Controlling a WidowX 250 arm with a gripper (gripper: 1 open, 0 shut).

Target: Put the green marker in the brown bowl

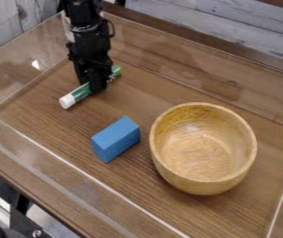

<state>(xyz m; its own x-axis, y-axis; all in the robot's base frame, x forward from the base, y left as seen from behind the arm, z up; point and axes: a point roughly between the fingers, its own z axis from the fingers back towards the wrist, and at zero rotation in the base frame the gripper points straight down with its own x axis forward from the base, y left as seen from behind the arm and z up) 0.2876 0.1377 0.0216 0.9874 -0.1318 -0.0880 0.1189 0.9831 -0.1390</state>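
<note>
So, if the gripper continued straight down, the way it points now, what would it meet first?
The green marker already sits between the shut gripper's fingers, and right under it lies the wooden table.

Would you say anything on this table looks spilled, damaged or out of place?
Nothing stands out. The brown bowl sits upright and empty, the blue block lies flat, and the end effector is closed on the green marker.
</note>
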